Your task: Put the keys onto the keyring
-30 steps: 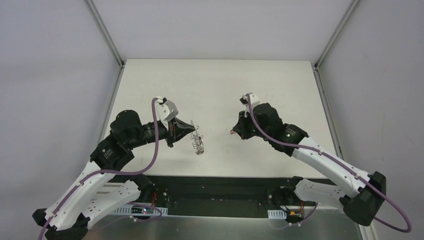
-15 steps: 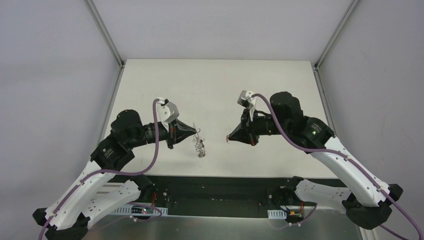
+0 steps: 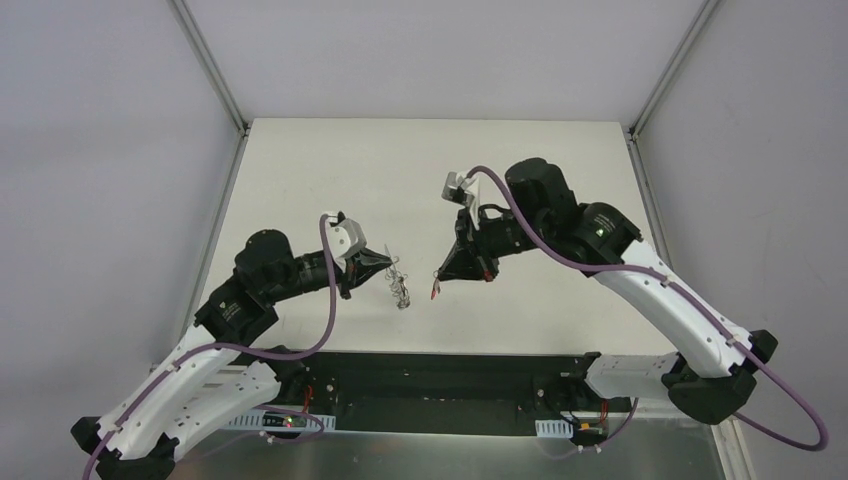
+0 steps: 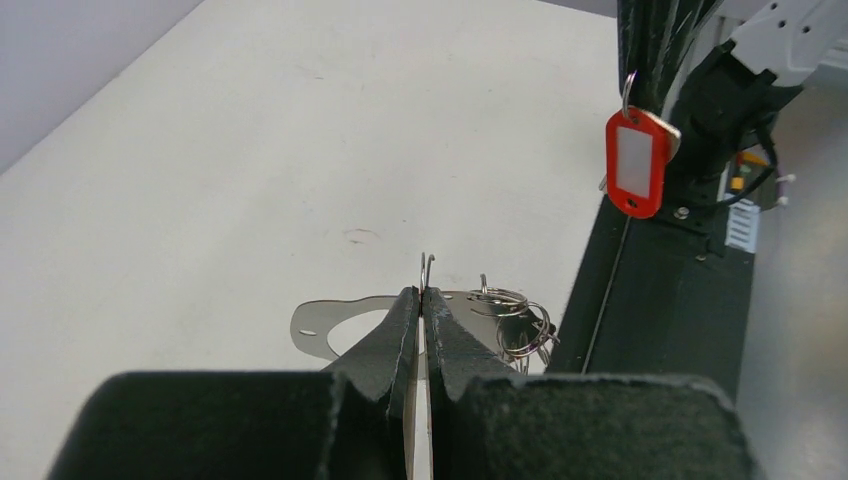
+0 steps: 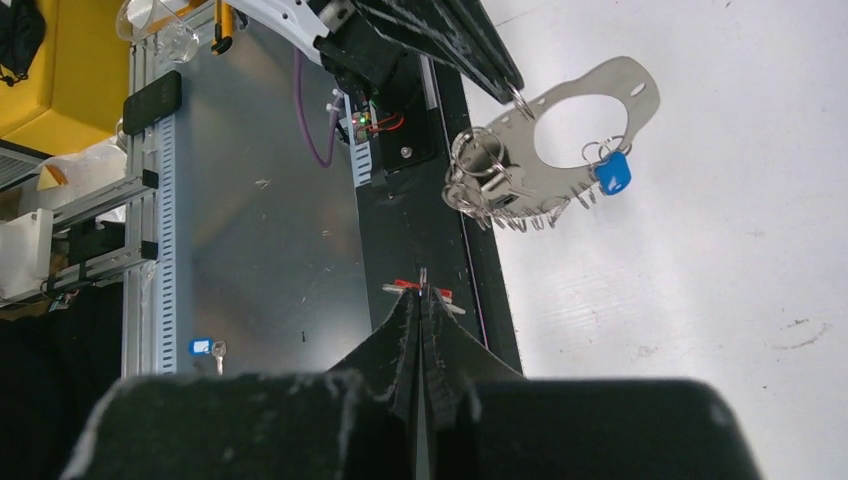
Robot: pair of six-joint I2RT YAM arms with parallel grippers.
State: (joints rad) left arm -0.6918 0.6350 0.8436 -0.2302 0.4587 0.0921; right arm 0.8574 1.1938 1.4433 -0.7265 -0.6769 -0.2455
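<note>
My left pincer (image 4: pixel 421 300) pinches the keyring (image 4: pixel 306 326); my right pincer (image 5: pixel 421 298) pinches the red key (image 4: pixel 633 160) beside it; dangling, it may swing wide.

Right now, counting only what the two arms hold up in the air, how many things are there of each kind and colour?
keyring: 1
red key: 1
blue key, hanging on the keyring: 1
Total: 3
</note>
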